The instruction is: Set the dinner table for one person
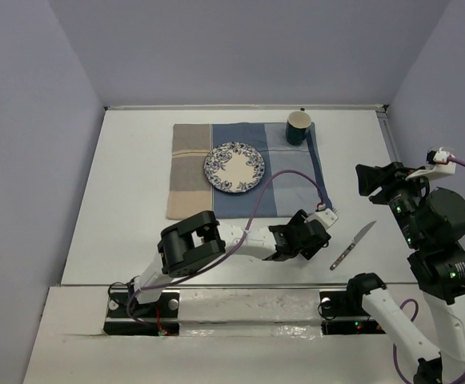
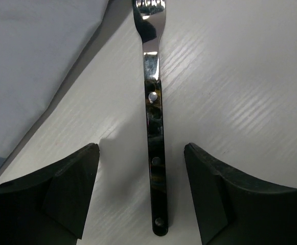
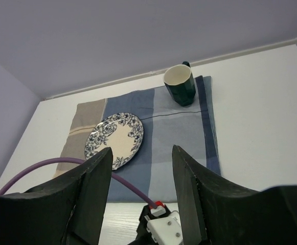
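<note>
Hovering low over the white surface (image 1: 128, 200), the left gripper (image 1: 300, 240) sits in the lower middle of the top view, just below the bottom edge of the striped placemat (image 1: 296, 180); its fingers are spread apart and grip nothing. From the left wrist view, the left gripper (image 2: 141, 149) straddles a fork (image 2: 156, 153); the dark riveted handle runs up the centre of the frame between the two black fingers (image 2: 71, 194), with clear gaps on both sides, and the shiny tines are cut off by the top edge; pale cloth fills the upper left corner there. The surface itself spans the middle of the top view, from the far wall at the top down to the arm bases at the bottom. On the placemat, a blue-patterned plate (image 1: 234, 167) lies near the middle, and a dark green mug (image 1: 298, 127) stands upright at the upper right corner. A knife (image 1: 352, 245) lies on bare surface right of the left gripper, slanting up to the right. Over at the right edge, the right gripper (image 1: 370, 179) is raised above the surface; its wrist view shows the right gripper (image 3: 141, 153) parted and empty, framing plate and mug.
</note>
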`<state>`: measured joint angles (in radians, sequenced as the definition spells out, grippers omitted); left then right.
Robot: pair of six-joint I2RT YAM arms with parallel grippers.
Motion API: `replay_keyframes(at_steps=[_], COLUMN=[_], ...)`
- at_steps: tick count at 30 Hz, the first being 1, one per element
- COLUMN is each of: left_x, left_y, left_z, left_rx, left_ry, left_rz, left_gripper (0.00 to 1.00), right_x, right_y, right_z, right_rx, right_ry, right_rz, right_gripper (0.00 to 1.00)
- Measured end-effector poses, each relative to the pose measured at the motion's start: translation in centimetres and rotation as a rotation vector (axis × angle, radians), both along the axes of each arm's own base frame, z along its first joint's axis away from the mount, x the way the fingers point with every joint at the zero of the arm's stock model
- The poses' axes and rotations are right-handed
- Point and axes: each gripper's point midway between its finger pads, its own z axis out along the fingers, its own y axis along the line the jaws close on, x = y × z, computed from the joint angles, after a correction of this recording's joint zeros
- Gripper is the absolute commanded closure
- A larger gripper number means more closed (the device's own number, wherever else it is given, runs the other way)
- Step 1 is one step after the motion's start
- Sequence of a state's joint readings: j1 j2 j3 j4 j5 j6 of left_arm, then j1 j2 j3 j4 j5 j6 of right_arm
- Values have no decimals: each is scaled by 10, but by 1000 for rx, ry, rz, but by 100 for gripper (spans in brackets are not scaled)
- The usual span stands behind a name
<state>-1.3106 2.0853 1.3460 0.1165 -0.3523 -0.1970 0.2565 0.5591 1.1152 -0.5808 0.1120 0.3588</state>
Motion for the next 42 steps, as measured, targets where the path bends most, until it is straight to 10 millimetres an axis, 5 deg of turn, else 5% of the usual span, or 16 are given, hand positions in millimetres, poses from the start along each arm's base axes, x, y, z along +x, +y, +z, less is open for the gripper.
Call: replay_keyframes(at_steps=[4,5,7,13,17,25,27,31,35,42], left_x=[3,4,2,-5,-13,6,35,106,162,195], left_y=[-4,-5,-7,-4,26,65,97,186,282,347], left_z=[-4,-4,-4,-3,13,153,183,185,152,98], left_rx=[11,6,8,26,24,-333,-445,-500,-425,-290], left_ry=[-13,-16,-21,-64,-85,-164,-169,-178,-184,-132], left_rz=[-5,-2,-9,-21,-13,112,222,504,807,992], left_gripper=[62,81,98,100,100,100,100,100,100,100], right_x=[-2,-2,-1,0,2,8,11,16,24,28], right_y=[2,2,3,5,5,6,7,10,18,33], right_z=[0,0,-1,-3,-5,-9,-13,-25,-56,-95], right_rx=[1,1,1,6,7,0,-3,-9,-15,-1], right_ry=[1,1,4,15,23,47,59,87,158,245], right_rz=[12,14,17,24,22,18,18,28,56,124], right_gripper=[44,45,45,45,45,45,45,45,45,46])
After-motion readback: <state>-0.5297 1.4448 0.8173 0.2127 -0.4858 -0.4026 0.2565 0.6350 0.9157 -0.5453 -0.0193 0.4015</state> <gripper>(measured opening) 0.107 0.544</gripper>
